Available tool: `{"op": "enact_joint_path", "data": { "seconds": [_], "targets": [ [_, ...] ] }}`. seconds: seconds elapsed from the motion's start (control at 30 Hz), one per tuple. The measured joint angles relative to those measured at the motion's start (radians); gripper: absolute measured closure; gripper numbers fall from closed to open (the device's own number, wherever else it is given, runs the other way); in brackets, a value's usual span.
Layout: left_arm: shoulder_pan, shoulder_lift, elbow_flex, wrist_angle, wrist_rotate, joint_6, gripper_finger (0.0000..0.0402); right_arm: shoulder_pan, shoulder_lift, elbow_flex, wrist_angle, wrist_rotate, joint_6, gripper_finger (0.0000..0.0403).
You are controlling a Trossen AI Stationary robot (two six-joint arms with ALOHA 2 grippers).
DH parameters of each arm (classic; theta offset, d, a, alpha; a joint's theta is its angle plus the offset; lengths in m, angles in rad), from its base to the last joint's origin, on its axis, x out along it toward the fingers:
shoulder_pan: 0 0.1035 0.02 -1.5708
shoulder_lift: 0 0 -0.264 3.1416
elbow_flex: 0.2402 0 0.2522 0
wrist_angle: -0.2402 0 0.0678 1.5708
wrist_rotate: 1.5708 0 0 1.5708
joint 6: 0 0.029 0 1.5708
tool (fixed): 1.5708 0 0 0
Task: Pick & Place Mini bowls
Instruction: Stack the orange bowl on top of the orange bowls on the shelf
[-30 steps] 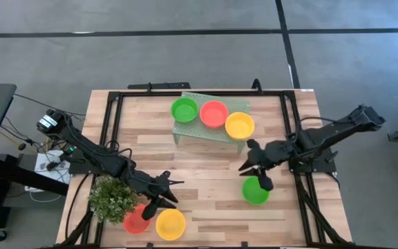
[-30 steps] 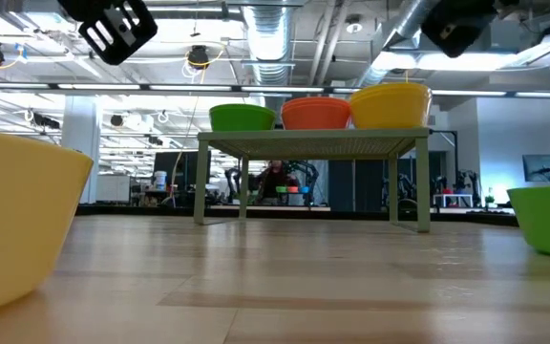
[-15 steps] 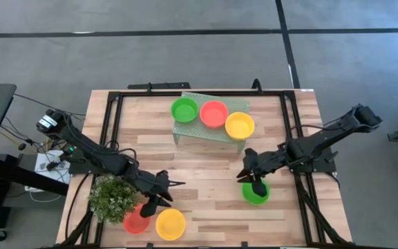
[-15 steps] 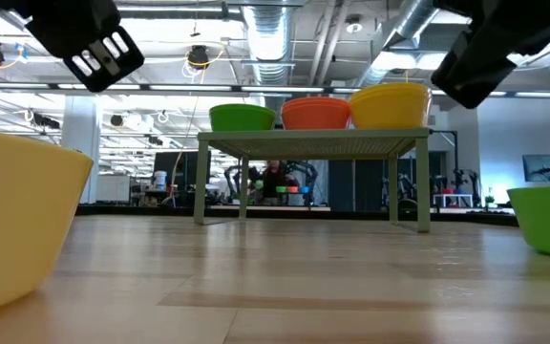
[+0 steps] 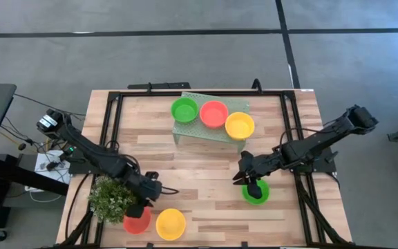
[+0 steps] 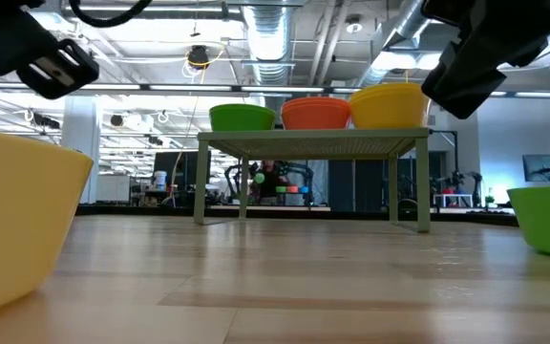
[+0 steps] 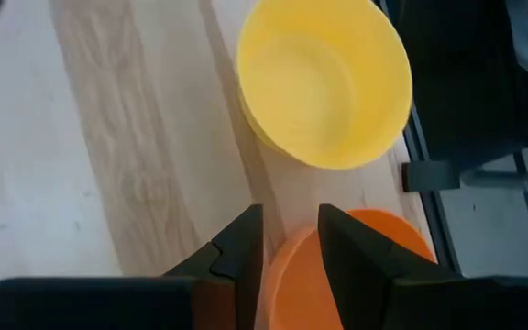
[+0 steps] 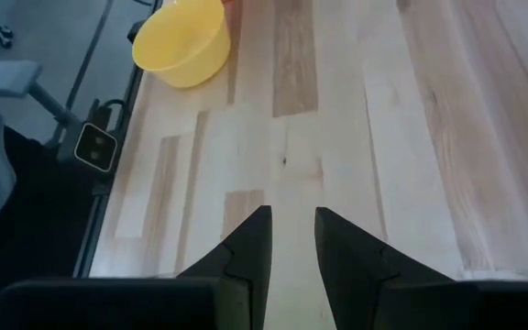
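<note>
— So where do the mini bowls stand?

— Three sit in a row on top of the pale green rack (image 5: 209, 124) at the table's far side: a green bowl (image 5: 184, 109), a red bowl (image 5: 213, 113) and a yellow bowl (image 5: 240, 125). Three more rest on the wooden table (image 5: 206, 173) itself: a second green bowl (image 5: 256, 192) toward the right, and, at the near edge, an orange-red bowl (image 5: 136, 220) just beside a second yellow bowl (image 5: 171, 224).

— And the arms?

— Both are well above the table. The left gripper (image 5: 141, 206) is above the orange-red bowl, next to the small bushy plant (image 5: 112, 197). In its wrist view, its dark fingers (image 7: 241, 247) stand a narrow gap apart, with the bowl's rim showing in and around that gap; they do not pinch the rim.

— The right one?

— The right gripper (image 5: 247, 181) hangs above the far-left edge of the green bowl on the table. Its wrist view shows the two fingers (image 8: 247, 243) slightly parted with bare wood between them, holding nothing, and the near yellow bowl farther off.
</note>
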Motion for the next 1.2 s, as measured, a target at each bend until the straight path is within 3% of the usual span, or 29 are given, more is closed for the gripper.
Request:
{"op": "enact_joint_path", "data": {
  "seconds": [0.3, 0.53, 0.67, 1.2],
  "targets": [
    [0.007, 0.047, 0.025, -0.049, 0.036, 0.156, 0.0293, -0.008, 0.01, 0.0, 0.013, 0.0, 0.0, 0.0321],
    [0.035, 0.222, 0.254, -0.393, 0.093, 0.298, 0.0293, -0.042, 0.01, 0.0, 0.017, 0.0, 0.0, 0.0321],
    [0.014, 0.335, 0.324, -0.468, 0.096, 0.386, 0.0293, -0.069, 0.01, 0.0, 0.02, 0.0, -0.009, 0.0321],
    [-0.04, 0.383, 0.297, -0.433, 0.059, 0.277, 0.0293, -0.089, 0.009, 0.0, 0.019, -0.002, -0.018, 0.0321]
  ]
}}
